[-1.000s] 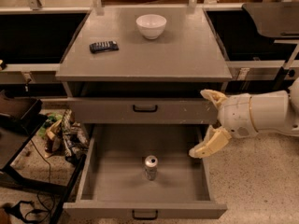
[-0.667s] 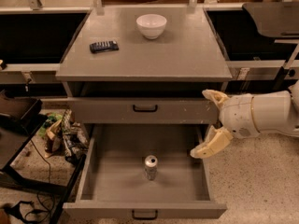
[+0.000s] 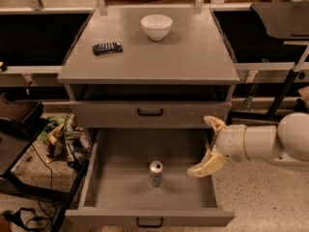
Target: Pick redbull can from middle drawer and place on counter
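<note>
The arm's cream two-finger gripper (image 3: 200, 146) has dropped lower and edged left since a second ago, and now hangs at the right wall of the wide grey metal middle drawer (image 3: 91, 170). Its fingers are spread wide and hold nothing. The slim silver redbull can (image 3: 156, 173) stands upright on the drawer floor, apart from the gripper and to its left. The reach should go well if the gripper clears the wall first, then straddles the can's body mid-height before closing — a glancing finger would likely tip it. The matte-grey counter (image 3: 159, 62) waits above.
</note>
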`<state>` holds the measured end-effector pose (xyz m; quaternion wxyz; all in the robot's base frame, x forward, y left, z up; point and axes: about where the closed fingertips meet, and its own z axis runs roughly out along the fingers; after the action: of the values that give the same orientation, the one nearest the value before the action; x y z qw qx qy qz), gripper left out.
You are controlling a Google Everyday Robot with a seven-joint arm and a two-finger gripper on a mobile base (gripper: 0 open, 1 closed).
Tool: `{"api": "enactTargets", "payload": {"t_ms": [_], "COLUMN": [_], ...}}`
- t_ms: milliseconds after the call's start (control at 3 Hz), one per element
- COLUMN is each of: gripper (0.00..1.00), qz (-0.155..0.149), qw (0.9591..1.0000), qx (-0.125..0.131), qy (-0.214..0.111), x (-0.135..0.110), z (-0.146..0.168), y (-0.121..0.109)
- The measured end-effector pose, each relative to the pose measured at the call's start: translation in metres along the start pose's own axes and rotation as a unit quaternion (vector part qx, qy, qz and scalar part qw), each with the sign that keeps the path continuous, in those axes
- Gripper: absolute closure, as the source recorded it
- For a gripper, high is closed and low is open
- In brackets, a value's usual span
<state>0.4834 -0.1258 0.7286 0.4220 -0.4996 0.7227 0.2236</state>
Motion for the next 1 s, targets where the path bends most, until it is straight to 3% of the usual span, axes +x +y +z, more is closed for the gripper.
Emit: {"api": "enactTargets", "payload": {"t_ms": [333, 667, 1000], "gripper": [0.00, 0.00, 0.00], "qz": [0.012, 0.007, 0.019], "qw": [0.9995, 0.9983, 0.9975], "qx": [0.003, -0.012, -0.050], "qy": [-0.030, -0.056, -0.047], "x": [0.051, 0.084, 0.101], "z": [0.038, 0.070, 0.097], "y": [-0.009, -0.020, -0.018]}}
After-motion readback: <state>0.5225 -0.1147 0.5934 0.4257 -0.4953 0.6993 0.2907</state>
